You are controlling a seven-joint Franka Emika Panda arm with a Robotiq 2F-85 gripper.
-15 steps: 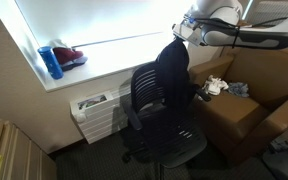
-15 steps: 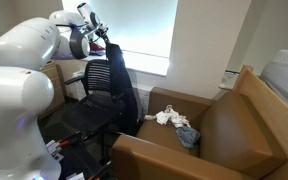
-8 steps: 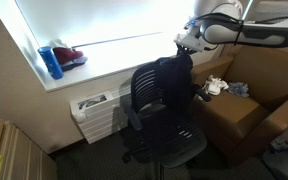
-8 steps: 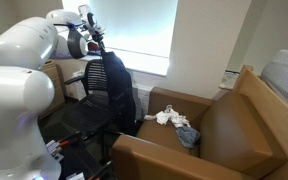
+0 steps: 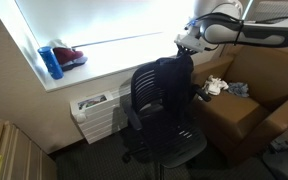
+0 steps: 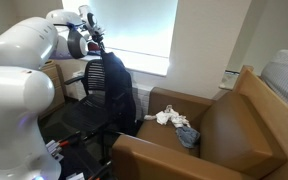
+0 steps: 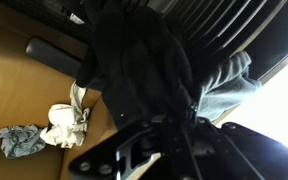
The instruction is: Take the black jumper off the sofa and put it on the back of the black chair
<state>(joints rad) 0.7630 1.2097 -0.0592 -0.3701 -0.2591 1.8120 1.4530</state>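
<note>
Next to the black chair (image 5: pixel 144 92), a smooth brown sofa (image 5: pixel 234 118) holds a crumpled white cloth (image 5: pixel 216 86) and a grey cloth (image 5: pixel 240 90). Behind the chair, a blue bottle (image 5: pixel 50 62) stands on the window sill (image 5: pixel 114 55). The soft black jumper (image 5: pixel 172 85) hangs over the chair's slatted back. The gripper (image 5: pixel 183 46) touches the jumper's top, and its fingers are pinching it.

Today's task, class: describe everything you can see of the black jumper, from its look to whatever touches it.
The black jumper looks like soft, matte, dark fabric. It hangs limp in folds over the top of the black chair backrest and drapes down toward the seat, close beside the arm of the brown sofa. The gripper sits at its upper edge; it pinches the cloth.
</note>
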